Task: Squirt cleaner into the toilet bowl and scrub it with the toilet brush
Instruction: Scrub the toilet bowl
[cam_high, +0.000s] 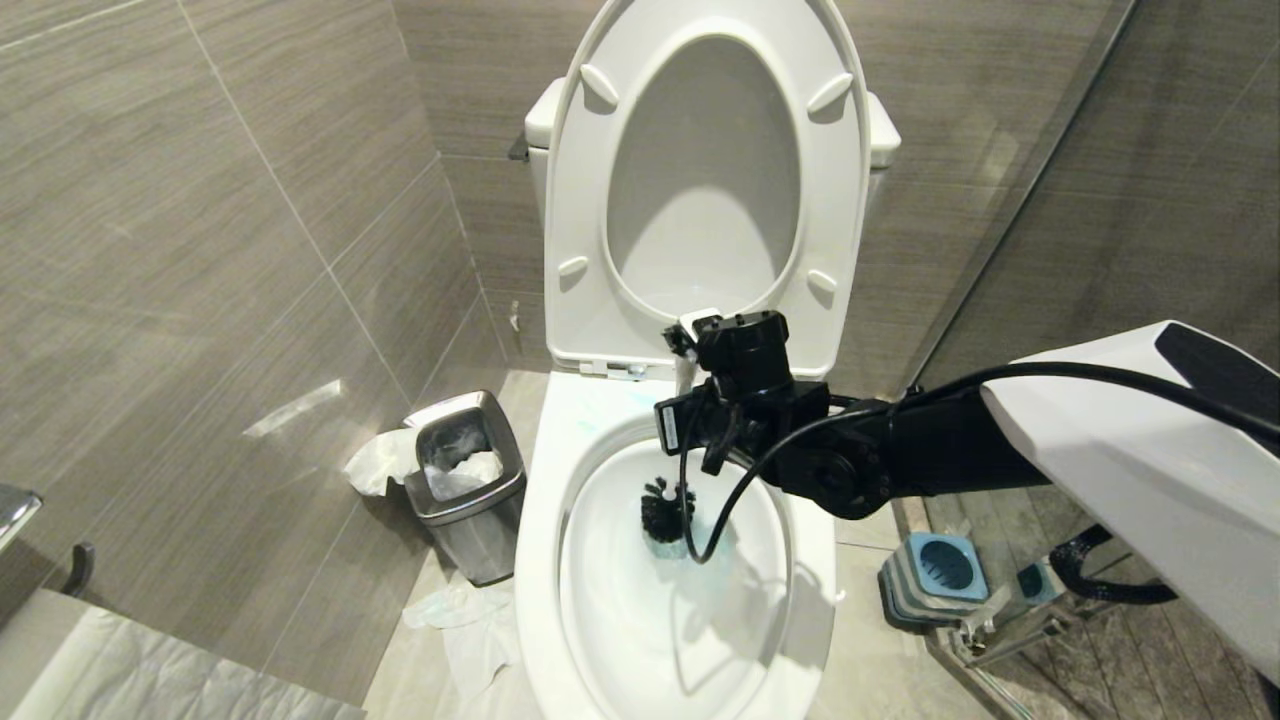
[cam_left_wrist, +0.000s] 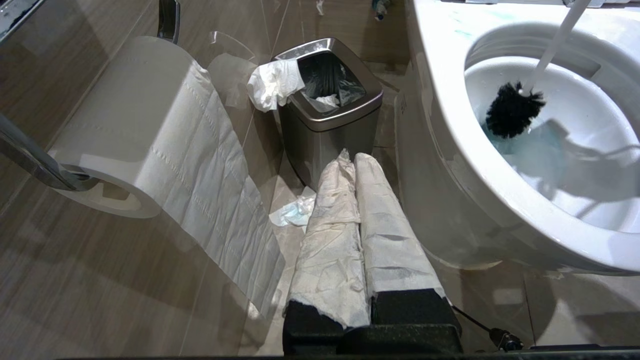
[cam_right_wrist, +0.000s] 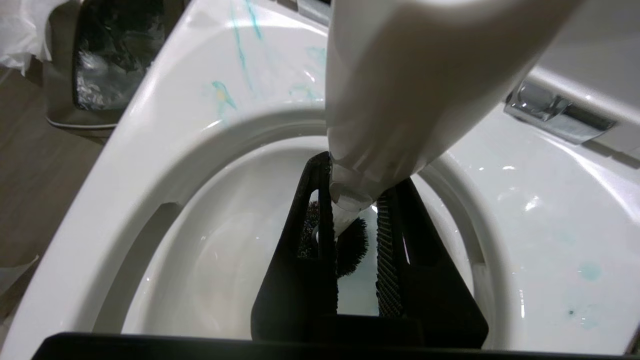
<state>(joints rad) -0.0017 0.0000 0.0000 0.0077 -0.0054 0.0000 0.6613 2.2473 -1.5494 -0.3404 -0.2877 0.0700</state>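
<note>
- The toilet bowl (cam_high: 560, 520) stands with seat and lid up; blue-green streaks lie on its rim.
- The right claw (cam_right_wrist: 350, 220) clamps the white handle of the toilet brush (cam_high: 665, 512), whose black head is low inside the bowl.
- The left claw (cam_left_wrist: 357, 200), paper-wrapped and closed on nothing, hangs beside the bowl.
- A steel bin (cam_high: 468, 490) stands just beside the bowl, with crumpled tissue (cam_high: 465, 615) on the floor near it.
- The blue brush holder (cam_high: 935, 580) stands on the bowl's other side.

To your left a steel bin (cam_high: 468, 487) stands against the tiled wall (cam_high: 200, 250), crumpled tissue (cam_high: 378, 462) draped over its rim. More paper (cam_high: 470, 625) litters the floor. A blue-and-grey holder (cam_high: 935, 578) sits right.
</note>
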